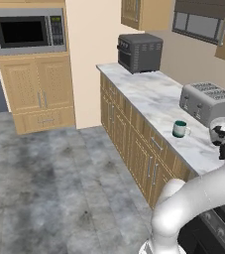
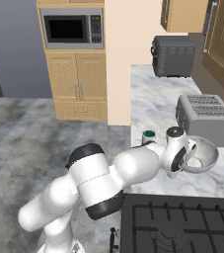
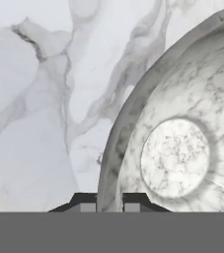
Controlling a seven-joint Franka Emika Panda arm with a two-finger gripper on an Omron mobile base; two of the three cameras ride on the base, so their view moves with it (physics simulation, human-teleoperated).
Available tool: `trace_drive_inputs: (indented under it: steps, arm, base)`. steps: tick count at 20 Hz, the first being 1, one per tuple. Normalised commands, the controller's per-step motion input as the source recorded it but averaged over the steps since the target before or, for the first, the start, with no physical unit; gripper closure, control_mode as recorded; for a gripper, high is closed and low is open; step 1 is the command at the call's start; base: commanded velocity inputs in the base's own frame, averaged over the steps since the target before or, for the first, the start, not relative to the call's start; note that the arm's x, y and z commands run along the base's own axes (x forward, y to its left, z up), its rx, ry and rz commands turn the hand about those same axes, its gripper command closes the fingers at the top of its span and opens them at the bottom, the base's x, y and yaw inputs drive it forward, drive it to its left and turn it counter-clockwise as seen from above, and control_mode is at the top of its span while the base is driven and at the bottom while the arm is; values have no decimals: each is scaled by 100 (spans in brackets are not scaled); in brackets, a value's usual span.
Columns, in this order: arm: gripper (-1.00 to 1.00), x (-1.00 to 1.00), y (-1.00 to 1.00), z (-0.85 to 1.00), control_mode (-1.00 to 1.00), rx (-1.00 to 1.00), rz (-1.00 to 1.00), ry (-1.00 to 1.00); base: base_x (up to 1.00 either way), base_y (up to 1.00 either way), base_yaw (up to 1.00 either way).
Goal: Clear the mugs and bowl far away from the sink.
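Jaws pinching the rim of the marbled bowl [image 3: 182, 148], arm stretched forward low over the marble counter [image 1: 153, 94].

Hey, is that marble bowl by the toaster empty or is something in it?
Empty. The hand view looks into the bowl and shows only its bare speckled base and walls.
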Motion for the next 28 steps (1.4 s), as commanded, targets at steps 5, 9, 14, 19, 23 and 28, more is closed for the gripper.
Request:
trace_drive_inputs:
  steps: [5,9,14,19,23,28]
  arm:
    - [-100,10,-19,-9,-100,0,0,5]
    - [-100,0,0,-1,-100,0,2,0]
    - [-100,-5,0,4,-100,0,3,-9]
    - [-100,-29,0,25,-100,0,0,-22]
    - [-100,-54,0,67,-100,-1,0,-33]
    - [-100,-51,62,79,-100,-12,1,-31]
  base:
    - [0,0,0]
    - [0,0,0]
    - [0,0,0]
    - [0,0,0]
    - [0,0,0]
    - [0,0,0]
